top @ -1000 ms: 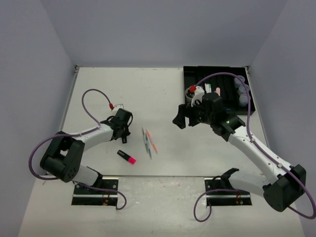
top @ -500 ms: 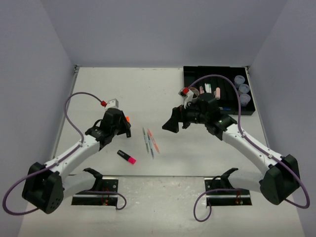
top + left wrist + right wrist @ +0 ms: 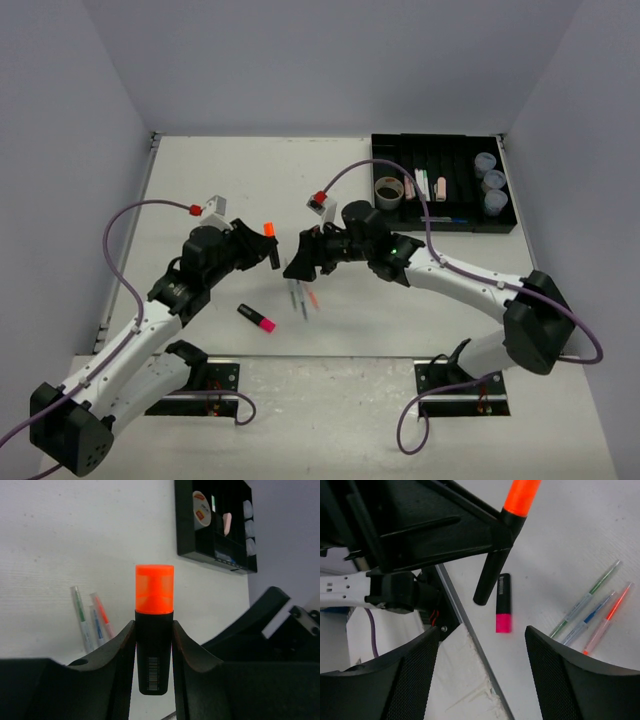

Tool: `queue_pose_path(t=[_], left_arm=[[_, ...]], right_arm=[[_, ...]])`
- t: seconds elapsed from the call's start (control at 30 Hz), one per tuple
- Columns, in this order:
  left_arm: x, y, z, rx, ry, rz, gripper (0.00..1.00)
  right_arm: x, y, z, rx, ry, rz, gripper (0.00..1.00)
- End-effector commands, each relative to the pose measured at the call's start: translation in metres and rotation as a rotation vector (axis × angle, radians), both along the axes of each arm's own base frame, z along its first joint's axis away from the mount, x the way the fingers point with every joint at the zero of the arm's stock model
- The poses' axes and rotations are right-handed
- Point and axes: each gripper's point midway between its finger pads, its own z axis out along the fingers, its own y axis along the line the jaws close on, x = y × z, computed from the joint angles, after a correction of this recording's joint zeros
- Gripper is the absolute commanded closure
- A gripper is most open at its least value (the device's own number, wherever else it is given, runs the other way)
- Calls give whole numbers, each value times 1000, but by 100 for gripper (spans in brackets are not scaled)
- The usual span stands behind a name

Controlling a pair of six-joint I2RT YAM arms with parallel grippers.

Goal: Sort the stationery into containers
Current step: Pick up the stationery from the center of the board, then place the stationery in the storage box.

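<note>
My left gripper [image 3: 268, 243] is shut on an orange-capped black highlighter [image 3: 267, 231] and holds it above the table; it stands upright between the jaws in the left wrist view [image 3: 154, 630]. My right gripper [image 3: 300, 264] is open and empty, close to the right of the left gripper, above three thin pens [image 3: 302, 298]. A pink highlighter [image 3: 257, 318] lies on the table and shows below the open jaws in the right wrist view [image 3: 503, 610]. The black compartment tray [image 3: 470, 222] sits at the far right, holding a tape roll [image 3: 388, 192] and three tubs [image 3: 491, 183].
The green, blue and red pens [image 3: 585, 609] lie side by side. The tray also holds a few pens and a pink eraser [image 3: 441, 187]. The two grippers are almost touching at mid-table. The metal mounting rail [image 3: 190, 390] runs along the near edge.
My left gripper has risen and moved right with the orange highlighter. My right arm has swung left from the tray to mid-table, over the pens.
</note>
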Motion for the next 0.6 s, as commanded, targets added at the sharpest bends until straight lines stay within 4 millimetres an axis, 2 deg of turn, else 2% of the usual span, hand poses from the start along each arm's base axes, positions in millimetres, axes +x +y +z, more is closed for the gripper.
queue_pose_path(t=[0.0, 0.07, 0.3, 0.4, 0.57], left_arm=[[-5, -17, 24, -115, -41, -60, 100], [-6, -21, 24, -125, -40, -79, 100], [-12, -32, 18, -143, -23, -125, 100], [-13, -32, 21, -155, -35, -132, 100], [-14, -28, 31, -166, -70, -115, 100]], right_arm=[[14, 24, 27, 62, -25, -47, 36], [16, 29, 31, 76, -30, -51, 42], [34, 35, 29, 34, -41, -121, 58], [39, 37, 20, -2, -29, -132, 62], [42, 38, 6, -51, -1, -137, 63]])
